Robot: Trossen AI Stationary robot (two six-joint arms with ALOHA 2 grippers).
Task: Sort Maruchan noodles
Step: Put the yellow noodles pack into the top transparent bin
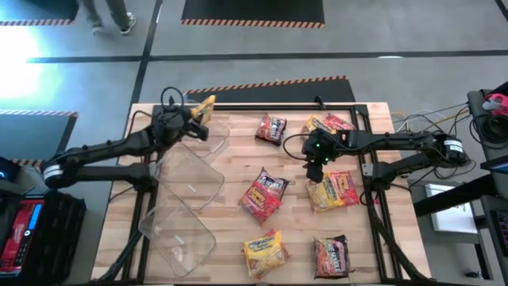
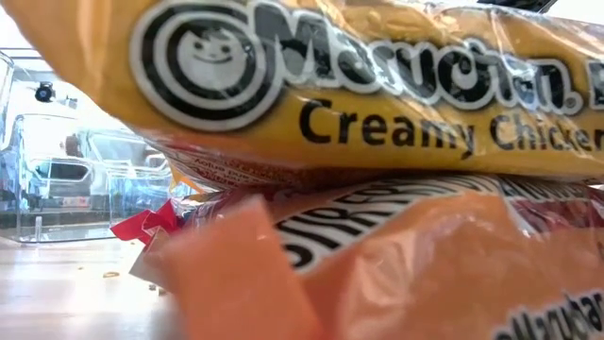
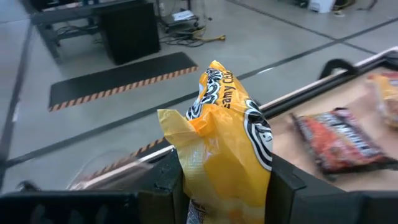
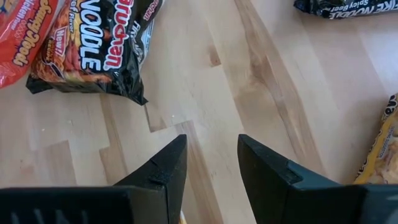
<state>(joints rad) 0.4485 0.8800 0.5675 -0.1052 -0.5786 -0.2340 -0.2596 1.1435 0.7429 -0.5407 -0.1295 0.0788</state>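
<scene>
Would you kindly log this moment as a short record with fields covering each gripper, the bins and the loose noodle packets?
left gripper: shut on a yellow packet, held up over the table's far left part, beside the bins
right gripper: open, nothing between the fingers, above bare wood on the table's right half
clear bins: three, on the left half; no packets visible in them
loose packets: at least nine lying on the table, centre and right, among them a dark packet and a red packet

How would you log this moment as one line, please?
left hand: holding yellow packet over bins | right hand: open, empty, over table
</scene>
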